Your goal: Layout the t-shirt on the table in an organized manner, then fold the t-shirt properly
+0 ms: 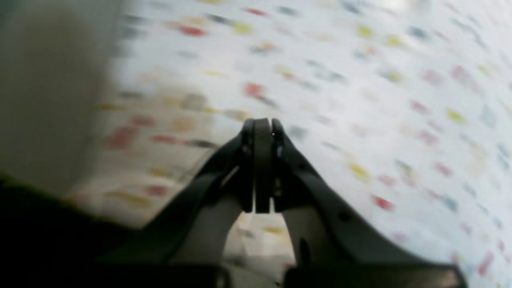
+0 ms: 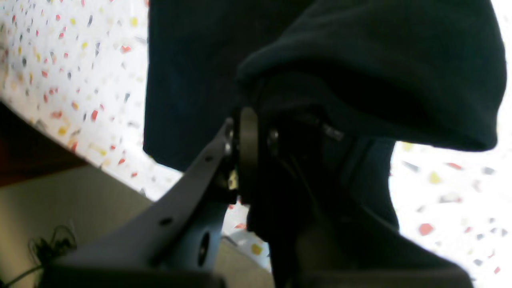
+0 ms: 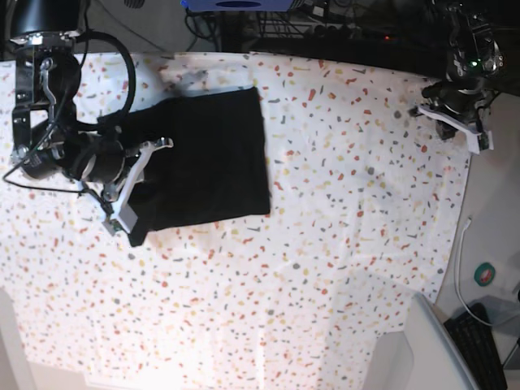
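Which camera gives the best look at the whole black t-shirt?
The base view: the t-shirt lies folded mostly on the table, partly hidden by the right arm and the gripper holding it. The right wrist view shows only bunched fabric at the right end effector; the left wrist view shows mainly blurred table.

We see the left wrist view smeared by motion blur. The right wrist view is backlit, its white table (image 2: pixel 452 192) overexposed. Our base view is bright and sharp.
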Robot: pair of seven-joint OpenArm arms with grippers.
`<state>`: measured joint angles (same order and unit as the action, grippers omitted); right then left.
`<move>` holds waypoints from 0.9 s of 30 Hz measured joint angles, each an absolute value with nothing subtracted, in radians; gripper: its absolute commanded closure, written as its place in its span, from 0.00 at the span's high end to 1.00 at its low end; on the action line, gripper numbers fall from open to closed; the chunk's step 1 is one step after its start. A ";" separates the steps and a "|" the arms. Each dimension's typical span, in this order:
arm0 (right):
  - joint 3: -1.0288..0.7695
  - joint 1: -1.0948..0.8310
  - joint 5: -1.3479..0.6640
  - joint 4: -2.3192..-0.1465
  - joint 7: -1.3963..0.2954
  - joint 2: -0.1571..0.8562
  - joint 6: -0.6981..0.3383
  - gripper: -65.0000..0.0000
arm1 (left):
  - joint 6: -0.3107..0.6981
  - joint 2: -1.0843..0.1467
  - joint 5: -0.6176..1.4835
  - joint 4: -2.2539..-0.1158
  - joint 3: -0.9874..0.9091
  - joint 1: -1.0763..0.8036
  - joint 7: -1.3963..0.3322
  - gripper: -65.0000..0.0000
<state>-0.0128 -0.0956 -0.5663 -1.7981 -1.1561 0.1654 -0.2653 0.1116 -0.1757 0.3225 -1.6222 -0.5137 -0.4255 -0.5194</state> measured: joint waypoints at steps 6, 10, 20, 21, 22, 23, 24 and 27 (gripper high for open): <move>0.104 -0.088 -0.572 -1.759 -1.065 0.145 -0.139 0.00 | 0.113 -0.175 0.326 -1.613 -0.540 -0.430 -0.528 0.00; 0.208 -0.064 -0.564 -1.740 -1.047 0.150 -0.024 0.00 | 0.113 -0.155 0.326 -1.615 -0.537 -0.426 -0.529 0.00; 0.392 0.006 -0.571 -1.620 -0.978 0.151 0.117 0.00 | 0.106 -0.148 0.322 -1.616 -0.432 -0.426 -0.530 0.00; 0.403 0.005 -0.569 -1.615 -0.968 0.151 0.121 0.00 | 0.112 -0.140 0.323 -1.615 -0.382 -0.421 -0.529 0.00; 0.412 0.004 -0.568 -1.615 -0.968 0.151 0.124 0.00 | 0.109 -0.131 0.323 -1.612 -0.331 -0.416 -0.524 0.00; 0.414 0.001 -0.573 -1.615 -0.968 0.150 0.124 0.00 | 0.114 -0.117 0.323 -1.609 -0.286 -0.407 -0.525 0.00; 0.414 0.001 -0.575 -1.614 -0.967 0.150 0.124 0.00 | 0.113 -0.101 0.323 -1.604 -0.242 -0.397 -0.524 0.00; 0.412 0.002 -0.572 -1.615 -0.958 0.151 0.124 0.00 | 0.130 -0.056 0.323 -1.544 -0.163 -0.344 -0.530 0.00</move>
